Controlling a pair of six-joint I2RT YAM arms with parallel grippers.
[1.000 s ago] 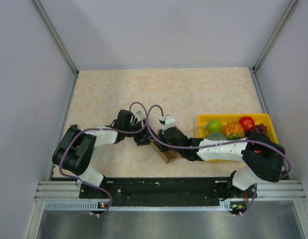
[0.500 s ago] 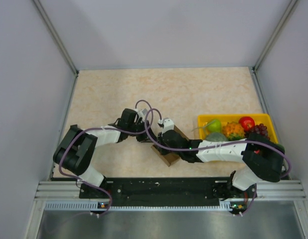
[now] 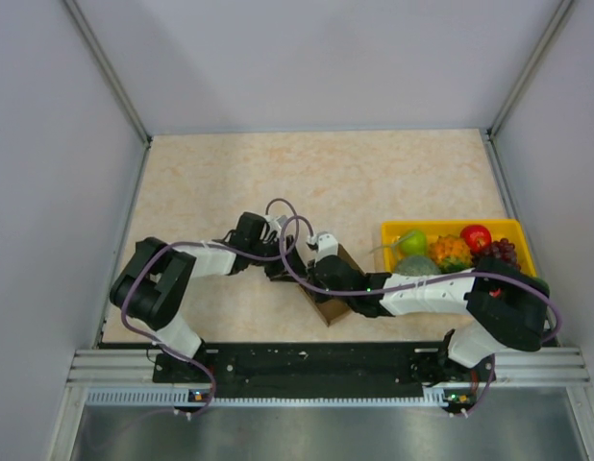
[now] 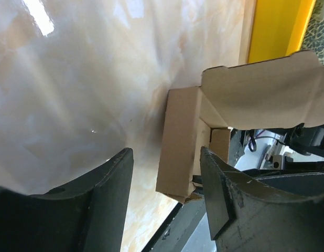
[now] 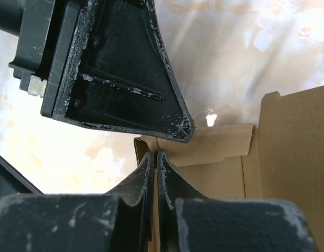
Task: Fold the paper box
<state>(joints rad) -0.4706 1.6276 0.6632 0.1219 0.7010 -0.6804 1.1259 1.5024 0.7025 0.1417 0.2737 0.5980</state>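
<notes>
Your left tool (image 4: 165, 157) stands partly open. Its two black fingers (image 4: 112, 178) are spread to either side of the narrow end of the plain brown cardboard paper box (image 4: 179, 137), and nothing is gripped between them. Your right tool (image 5: 155, 156) is closed tight, with its fingertips pressed together at the box's corner wall. You cannot tell whether the thin cardboard is nipped between them.

Seen from overhead, the box sits on the pale marbled bench (image 3: 374, 173), a little toward 6 o'clock from the middle. It is half erected, with its walls up and one large flap standing open. Your left tool is at the box's 9 o'clock side, and your right arm reaches in across it from 3 o'clock, so the two tools nearly meet over the carton. The yellow plastic tray (image 3: 513, 230) of toy fruit lies at the bench's 3 o'clock edge, apart from the box.
</notes>
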